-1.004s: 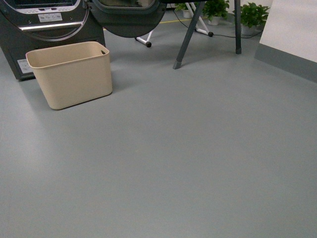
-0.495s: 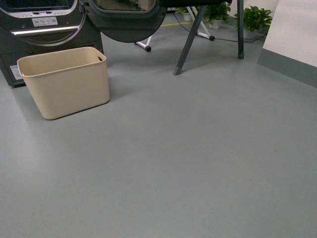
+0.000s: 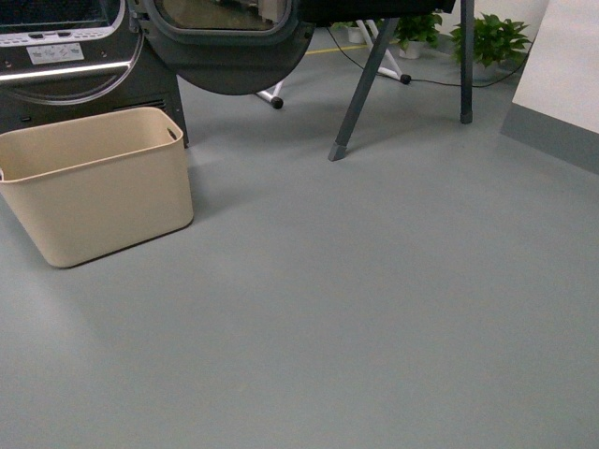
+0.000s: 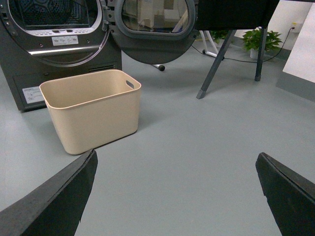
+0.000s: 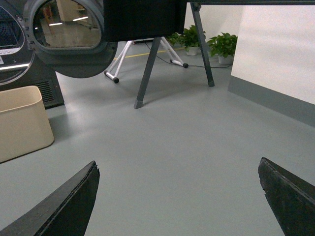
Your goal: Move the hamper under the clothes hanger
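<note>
Hamper [image 3: 98, 201] [image 4: 93, 118] [image 5: 22, 123] of beige plastic stands upright on the grey floor [image 3: 374, 299], at the left of our front view. It sits just in front of a dark laundry machine [image 3: 65, 65], whose round door [image 3: 229, 47] is swung out beside it. A slot handle [image 4: 130, 84] shows in the short end nearest that door.

We see the clothes hanger [image 3: 360, 94] [image 4: 214, 64] [image 5: 147, 69] further back and to the right. Its slanted grey legs are planted on the floor, well apart from the hamper, and bare floor lies between the two. A dark cloth [image 4: 231, 12] [image 5: 142, 17] hangs from its top.

Behind it we make out a white-legged stand [image 3: 271, 94] with black feet, potted plants [image 3: 487, 37] and a cable running along the floor. A pale wall [image 3: 562, 65] closes the scene at the right.

Our left hand [image 4: 175, 157] hangs above the floor with its fingers [image 4: 64, 196] spread wide, released and grasping nothing. Our right hand [image 5: 178, 164] is released in the same way, its dark fingers [image 5: 69, 206] far apart over bare floor. Neither hand touches the hamper.
</note>
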